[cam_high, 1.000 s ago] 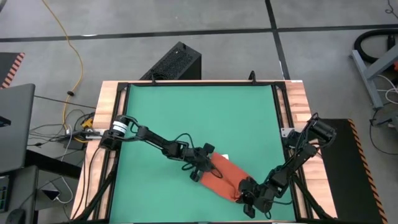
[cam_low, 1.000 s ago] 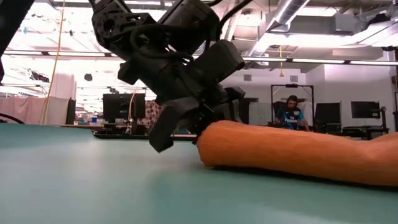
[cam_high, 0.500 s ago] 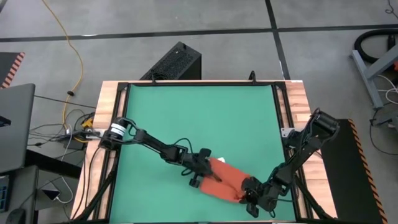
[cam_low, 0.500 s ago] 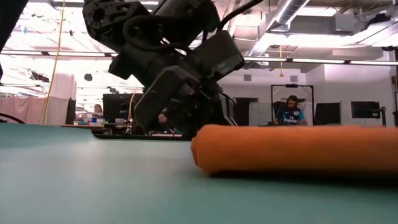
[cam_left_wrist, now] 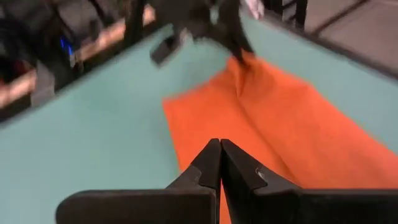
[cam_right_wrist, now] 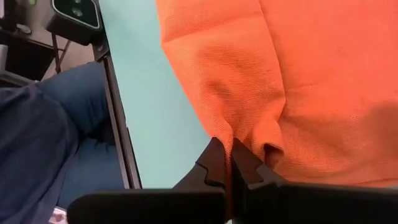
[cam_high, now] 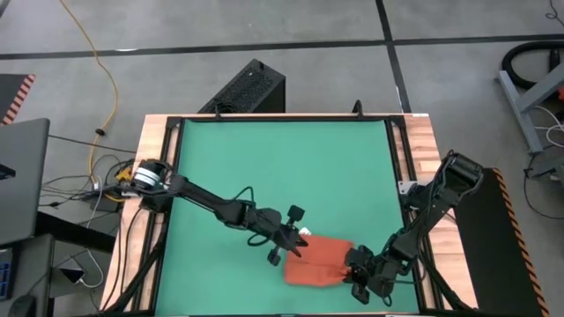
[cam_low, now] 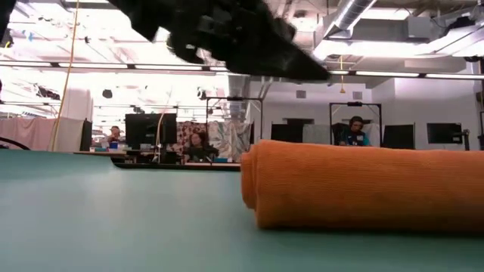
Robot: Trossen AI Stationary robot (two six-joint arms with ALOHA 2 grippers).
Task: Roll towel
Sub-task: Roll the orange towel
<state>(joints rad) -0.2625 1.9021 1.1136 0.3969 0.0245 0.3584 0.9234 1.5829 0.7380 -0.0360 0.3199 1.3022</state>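
Towel (cam_high: pixel 319 261) now lies squarer; left gripper (cam_high: pixel 294 249) shifted.

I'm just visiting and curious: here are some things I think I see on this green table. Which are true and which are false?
1. The towel is orange-red. True.
2. The towel lies near the table's far edge. False: it lies close to the near edge of the green table, between the two arms.
3. The right gripper is shut, pinching a fold of the towel. True.
4. The left gripper is wide open. False: its fingers are shut together, just above the cloth.
5. Seen from table height, the towel is a thick roll. True: its rounded end shows there.
6. A second, blue cloth lies on the table. False: the towel is the only cloth.
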